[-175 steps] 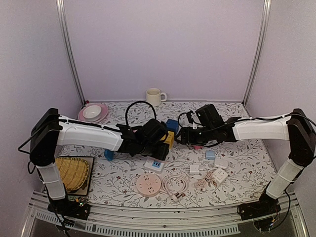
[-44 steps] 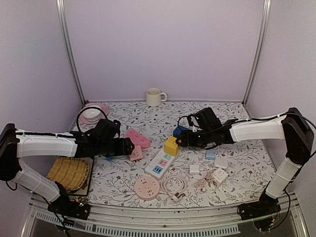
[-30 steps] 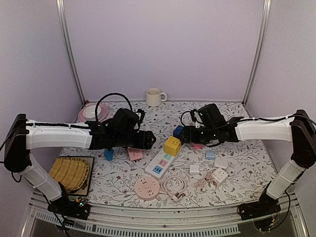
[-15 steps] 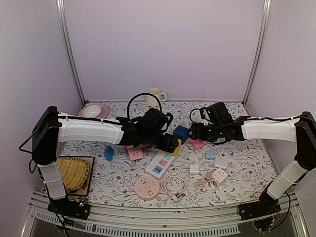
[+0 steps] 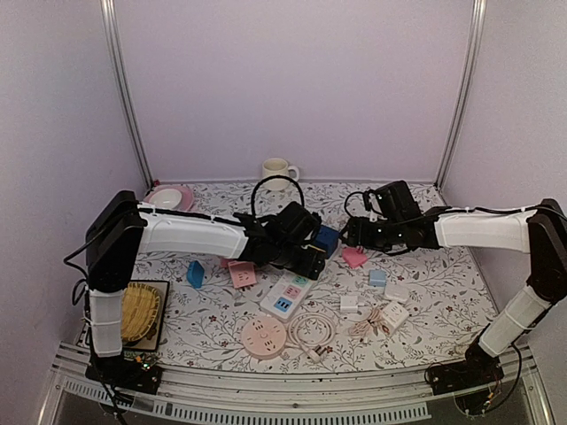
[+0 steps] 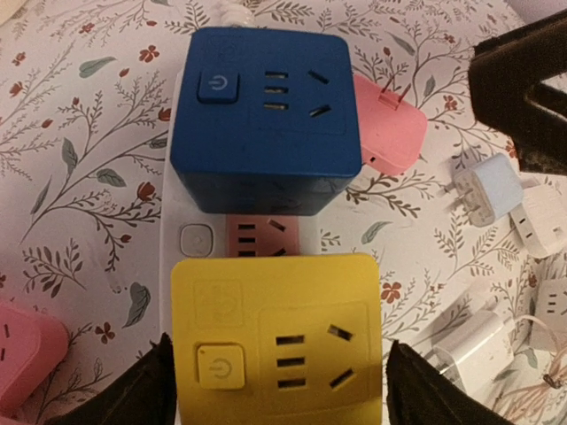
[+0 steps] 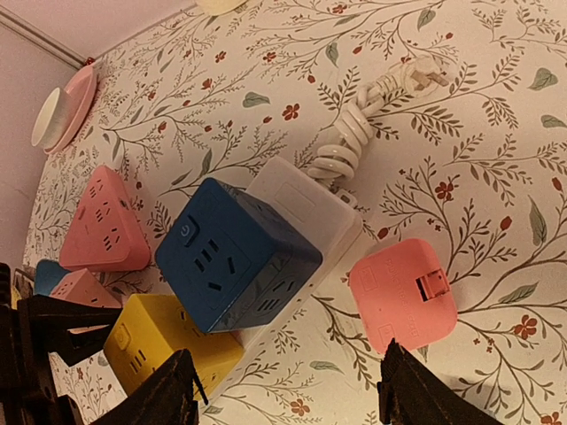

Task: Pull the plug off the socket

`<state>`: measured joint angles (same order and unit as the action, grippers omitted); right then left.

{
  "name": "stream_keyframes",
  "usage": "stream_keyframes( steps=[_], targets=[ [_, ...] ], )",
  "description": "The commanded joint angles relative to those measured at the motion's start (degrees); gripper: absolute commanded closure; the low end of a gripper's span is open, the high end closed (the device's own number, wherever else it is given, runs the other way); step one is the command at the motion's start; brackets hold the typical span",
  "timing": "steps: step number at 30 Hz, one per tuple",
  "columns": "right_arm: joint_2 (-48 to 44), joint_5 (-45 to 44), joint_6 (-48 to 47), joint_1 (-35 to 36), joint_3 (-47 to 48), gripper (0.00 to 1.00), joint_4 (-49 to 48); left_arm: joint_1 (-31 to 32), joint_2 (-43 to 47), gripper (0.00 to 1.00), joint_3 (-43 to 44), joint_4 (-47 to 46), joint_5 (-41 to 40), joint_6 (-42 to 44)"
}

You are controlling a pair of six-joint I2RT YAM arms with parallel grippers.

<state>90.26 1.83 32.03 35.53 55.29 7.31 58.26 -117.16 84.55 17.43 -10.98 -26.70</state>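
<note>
Newly swung in over the power strip [image 6: 193, 237], with left fingers [image 6: 142, 394] spread astride the yellow cube plug [image 6: 275, 341], ready to pinch and pull; with right fingers [image 7: 159, 398] spread, empty, near the strip's blue cube plug [image 6: 266, 115].

The left arm [image 5: 190, 235] and right arm [image 5: 478, 228] each had smooth white shells on their long links and blocky black housings at the joints. The lower links were also white and rose from black bases [image 5: 133, 372] with thin wires bunched at them. A thin black cable ran along the top of each white shell. Near the left wrist a thicker black cable [image 5: 270, 181] arched in a loop, and the right wrist had a smaller one. The left gripper [image 5: 310, 264] and right gripper [image 5: 348, 235] were black. Close up, the left fingers [image 6: 142, 394] and right fingers [image 7: 168, 398] were matte black, angular wedges.
</note>
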Motion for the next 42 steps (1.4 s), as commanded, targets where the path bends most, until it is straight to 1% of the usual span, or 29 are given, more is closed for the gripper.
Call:
stream_keyframes(
  steps=[1, 8, 21, 23, 28, 32, 35, 40, 42],
  targets=[
    [2.9, 2.2, -0.9, -0.3, 2.8, 0.27, -1.4, 0.6, -1.9, 0.19, 3.2, 1.9, -1.6, 2.1],
    [6.8, 4.2, -0.6, -0.6, 5.9, 0.27, -2.7, 0.4, -3.2, 0.20, 5.1, 1.7, -2.8, 3.6],
    [12.6, 8.0, 0.9, -1.8, 8.5, 0.28, -5.6, 0.3, -4.4, 0.30, 5.3, 1.0, -3.0, 4.8],
    [13.3, 8.3, 1.1, -1.9, 8.4, 0.27, -5.8, 0.3, -4.6, 0.33, 5.4, 1.0, -2.7, 4.6],
    [14.4, 8.5, 1.4, -1.9, 7.7, 0.28, -6.2, 0.4, -3.7, 0.44, 4.9, -0.4, -2.0, 4.8],
    [14.7, 8.6, 1.8, -1.8, 6.5, 0.28, -6.6, 0.4, -2.6, 0.59, 4.6, -1.7, -1.8, 5.6],
    [14.7, 8.3, 2.1, -1.9, 5.4, 0.28, -7.1, 0.6, -1.4, 0.66, 4.1, -3.3, -2.0, 6.1],
    [14.7, 8.1, 2.7, -1.9, 3.1, 0.28, -8.0, 1.0, 1.7, 0.71, 1.8, -6.6, -3.0, 6.9],
    [14.9, 8.1, 2.9, -1.9, 2.4, 0.28, -8.4, 1.2, 3.2, 0.72, 0.3, -8.3, -3.4, 7.1]
  ],
)
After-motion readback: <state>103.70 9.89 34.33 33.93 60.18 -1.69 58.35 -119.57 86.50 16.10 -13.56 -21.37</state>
